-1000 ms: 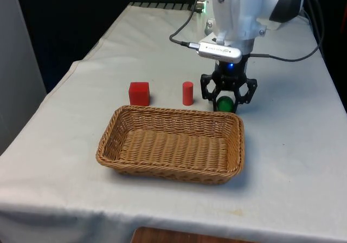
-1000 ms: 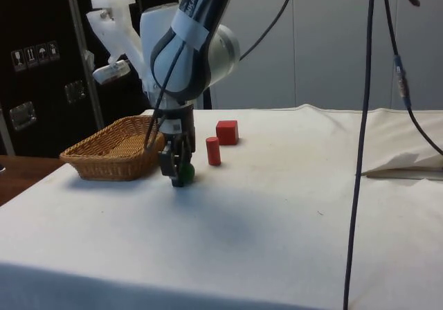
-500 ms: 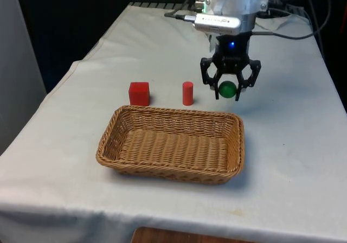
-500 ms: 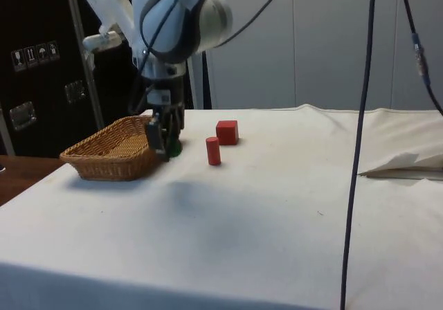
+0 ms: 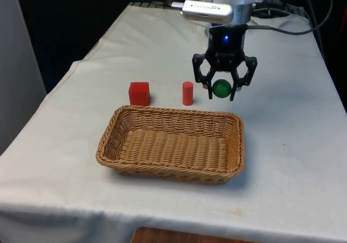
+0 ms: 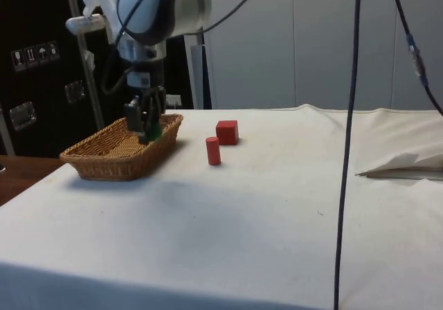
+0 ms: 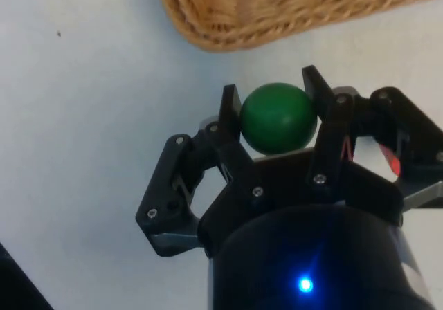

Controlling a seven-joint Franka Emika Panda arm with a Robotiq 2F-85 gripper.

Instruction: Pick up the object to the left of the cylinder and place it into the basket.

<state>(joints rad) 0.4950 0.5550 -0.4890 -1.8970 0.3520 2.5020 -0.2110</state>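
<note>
White-clothed table [image 5: 303,161], dark cabinets [image 6: 38,68] and pale wall panels [image 6: 304,40] behind.

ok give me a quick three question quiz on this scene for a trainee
1. True or false: the gripper is shut on the green ball.
2. Which thing stands nearest the red cylinder on the front view's left? A) the wicker basket B) the red cube C) the green ball
3. Fill in the missing word: in the front view the ball hangs ____ the cloth, beyond the far rim of the wicker basket.

Key
1. True: in the wrist view one finger presses each side of the ball.
2. B: the red cube stands on the cloth on that side.
3. above: it touches neither the cloth nor the basket.
</note>
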